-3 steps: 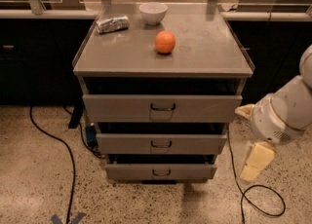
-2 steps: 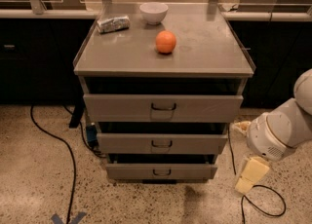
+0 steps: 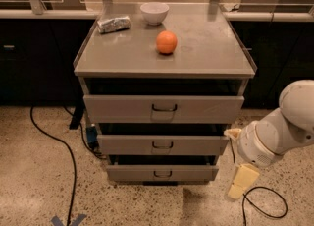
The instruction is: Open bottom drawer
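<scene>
The bottom drawer (image 3: 162,173) is the narrowest grey front, lowest on the grey cabinet (image 3: 165,102), with a small dark bar handle (image 3: 162,174) at its centre. It sits pushed in below the mid-sized drawer (image 3: 162,145) and the widest top drawer (image 3: 164,108). My gripper (image 3: 242,182) hangs low at the right of the cabinet, beside the bottom drawer's right end and apart from its handle. Its pale finger points down toward the floor.
On the cabinet top stand an orange (image 3: 167,42), a white bowl (image 3: 154,13) and a foil packet (image 3: 114,23). Black cables run on the speckled floor at the left (image 3: 68,151) and at the right (image 3: 267,205). Dark counters flank the cabinet.
My arm and gripper have moved down and a little left, toward the bottom drawer's right side. The drawers have not moved.
</scene>
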`<state>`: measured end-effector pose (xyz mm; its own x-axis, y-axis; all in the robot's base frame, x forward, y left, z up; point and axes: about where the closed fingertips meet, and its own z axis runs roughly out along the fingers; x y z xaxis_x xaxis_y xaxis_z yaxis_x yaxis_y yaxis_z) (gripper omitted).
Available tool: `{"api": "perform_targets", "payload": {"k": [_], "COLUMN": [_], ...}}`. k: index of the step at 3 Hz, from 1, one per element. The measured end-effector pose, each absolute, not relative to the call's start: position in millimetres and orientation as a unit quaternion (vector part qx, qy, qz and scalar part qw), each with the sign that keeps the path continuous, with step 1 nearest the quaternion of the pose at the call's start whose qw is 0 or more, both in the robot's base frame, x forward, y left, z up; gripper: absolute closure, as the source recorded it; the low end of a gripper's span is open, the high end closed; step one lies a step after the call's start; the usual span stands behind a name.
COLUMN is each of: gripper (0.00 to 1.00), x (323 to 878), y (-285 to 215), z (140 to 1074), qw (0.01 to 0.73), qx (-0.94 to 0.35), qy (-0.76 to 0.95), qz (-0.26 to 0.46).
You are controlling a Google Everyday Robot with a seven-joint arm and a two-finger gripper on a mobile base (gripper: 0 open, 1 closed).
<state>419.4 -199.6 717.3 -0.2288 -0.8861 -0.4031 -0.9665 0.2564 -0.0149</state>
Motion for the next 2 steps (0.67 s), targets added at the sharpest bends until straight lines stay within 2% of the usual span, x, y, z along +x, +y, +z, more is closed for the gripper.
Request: {"api": "perform_targets", "payload": {"k": [2], "gripper": [0.00], "x": [427.5], "y": [-196.5], "z": [626.8], "qw": [0.158], "qx": [-0.592], "qy": [0.779], "qz": [0.137]}}
